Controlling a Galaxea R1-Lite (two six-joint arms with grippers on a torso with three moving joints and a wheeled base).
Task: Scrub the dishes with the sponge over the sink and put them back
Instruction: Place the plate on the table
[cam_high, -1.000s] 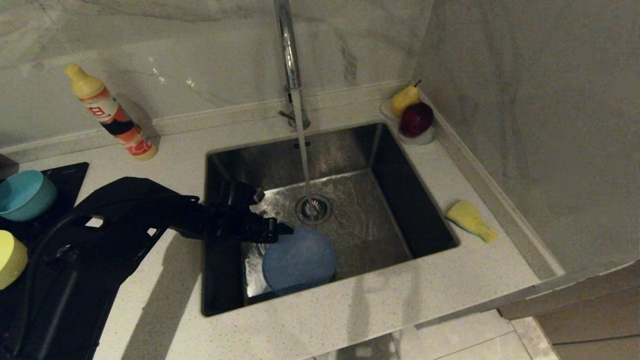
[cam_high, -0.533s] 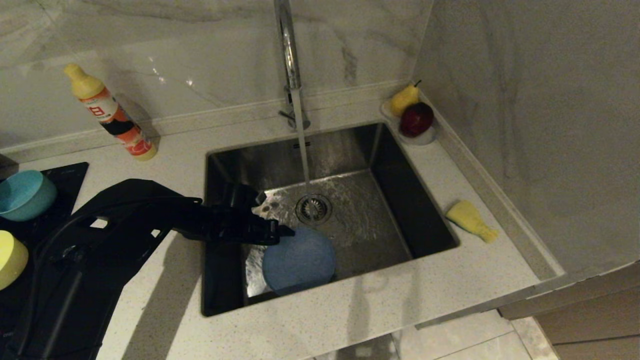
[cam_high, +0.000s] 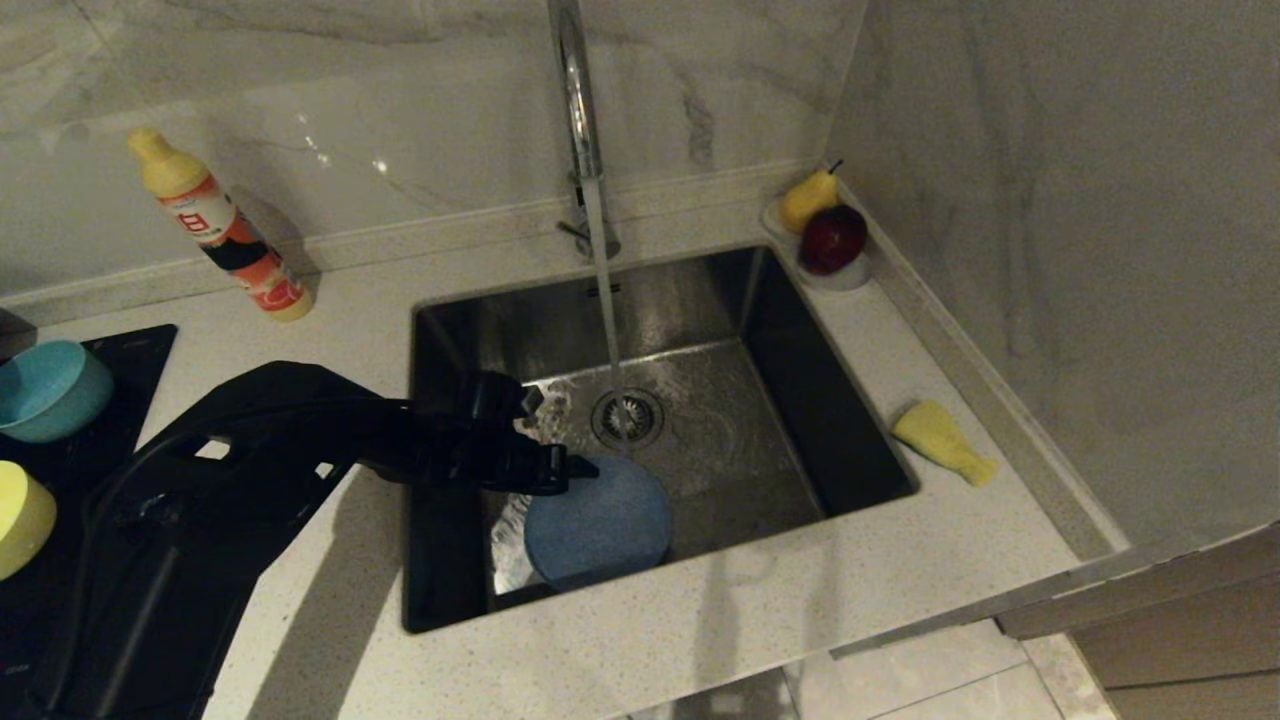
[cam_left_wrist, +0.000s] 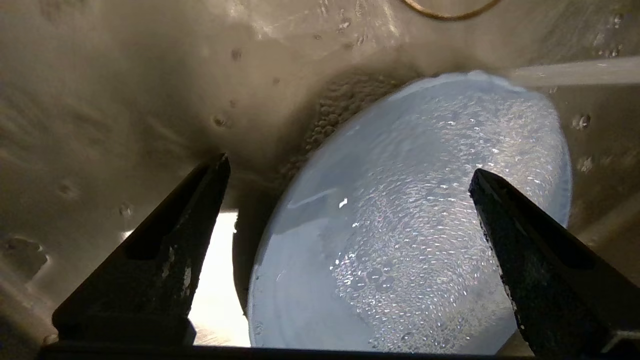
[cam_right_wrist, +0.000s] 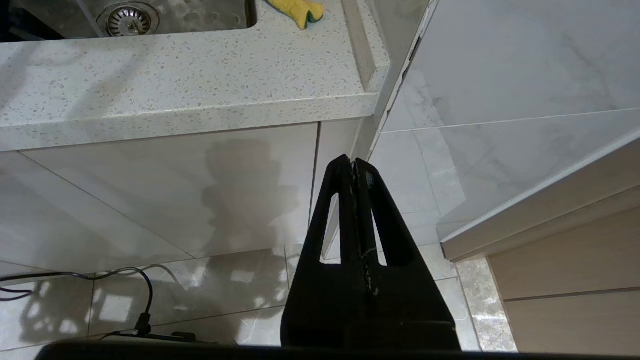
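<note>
Soap makes the light-blue plate (cam_left_wrist: 400, 225) in our sink (cam_high: 800, 400) slippery, so our wide-open left gripper (cam_left_wrist: 350, 190) should pinch its rim firmly.

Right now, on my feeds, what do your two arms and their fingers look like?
The left arm is matte black with a bulky angular shell, cut-out gaps and a black cable running along it. The left gripper has two black, tapering, wedge-shaped fingers, scuffed with pale marks. The right gripper is the same black, its triangular fingers hollowed by slots, with toothed inner edges.
</note>
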